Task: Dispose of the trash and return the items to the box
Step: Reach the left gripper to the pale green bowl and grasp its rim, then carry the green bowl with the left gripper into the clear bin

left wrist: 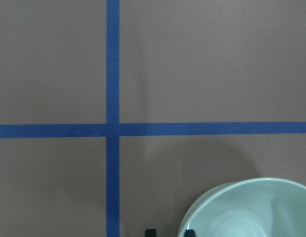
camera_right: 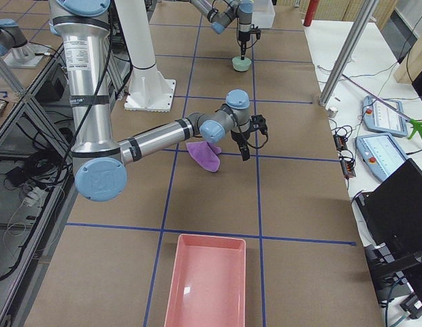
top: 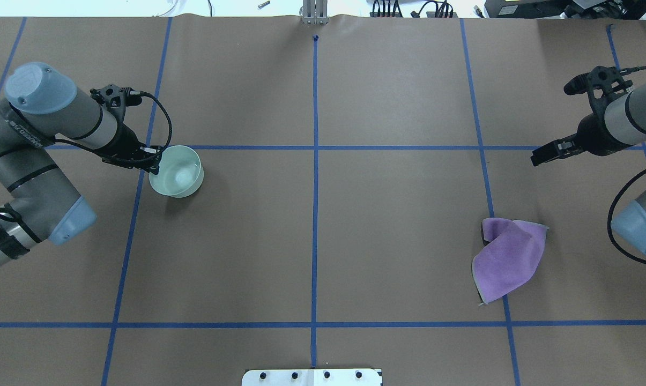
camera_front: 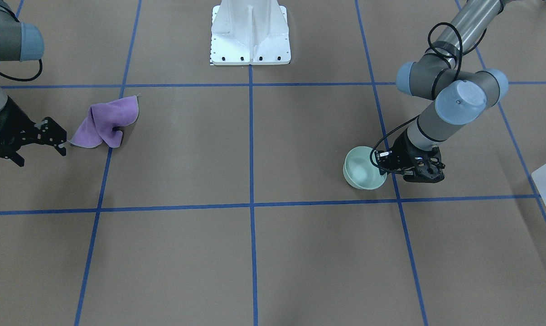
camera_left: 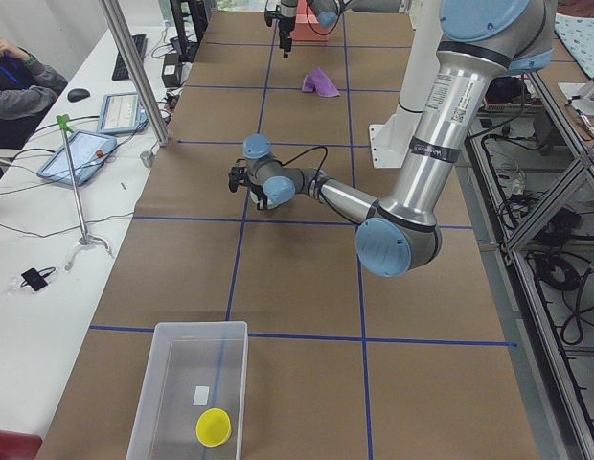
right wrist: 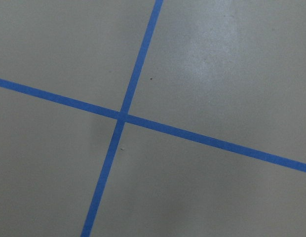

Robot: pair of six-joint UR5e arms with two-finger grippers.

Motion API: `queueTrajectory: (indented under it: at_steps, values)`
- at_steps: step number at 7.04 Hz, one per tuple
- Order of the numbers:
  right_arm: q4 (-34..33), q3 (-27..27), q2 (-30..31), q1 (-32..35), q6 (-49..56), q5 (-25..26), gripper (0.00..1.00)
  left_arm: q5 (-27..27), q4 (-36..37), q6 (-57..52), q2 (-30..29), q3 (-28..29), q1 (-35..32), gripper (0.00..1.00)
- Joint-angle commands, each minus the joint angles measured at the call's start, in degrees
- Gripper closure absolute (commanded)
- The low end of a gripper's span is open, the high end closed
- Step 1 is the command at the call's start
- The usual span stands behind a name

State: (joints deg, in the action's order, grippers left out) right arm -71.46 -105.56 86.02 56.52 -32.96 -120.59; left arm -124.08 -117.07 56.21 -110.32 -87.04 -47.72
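Box (camera_left: 187, 393) sits at the table's end on the robot's left, a yellow disc (camera_left: 214, 427) inside. Beyond it, left gripper (camera_front: 381, 165) is clamped on the bowl (camera_front: 361, 170) rim. Farthest, right gripper (camera_front: 50, 147) stands wide beside the purple cloth (camera_front: 106, 121), not touching.

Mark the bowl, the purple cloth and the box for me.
bowl (top: 177, 172): overhead exterior view, on its inner floor.
purple cloth (top: 507, 260): overhead exterior view, on its flat middle.
box (camera_left: 177, 402): exterior left view, on its bare translucent floor.
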Motion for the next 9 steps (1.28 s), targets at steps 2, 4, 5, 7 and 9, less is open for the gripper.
queueTrajectory:
  at_steps: [2, 4, 5, 7, 9]
  values:
    - [0.00, 0.00, -0.06, 0.00, 0.00, 0.00, 0.00, -2.29, 0.26, -0.31, 0.62, -3.73, -1.22, 1.00]
    - [0.00, 0.00, -0.06, 0.00, 0.00, 0.00, 0.00, -10.97, 0.44, -5.36, 3.16, -3.23, -13.74, 1.00]
    - [0.00, 0.00, -0.06, 0.00, 0.00, 0.09, 0.00, -13.09, 0.62, -16.28, 6.14, -0.70, -19.80, 1.00]
    - [0.00, 0.00, -0.06, -0.09, 0.00, 0.09, 0.00, -15.22, 6.21, -42.18, 5.38, 11.04, -32.03, 1.00]
    - [0.00, 0.09, -0.06, -0.18, 0.00, 0.26, 0.00, -14.96, 9.40, -59.91, -2.06, 27.88, -40.40, 1.00]
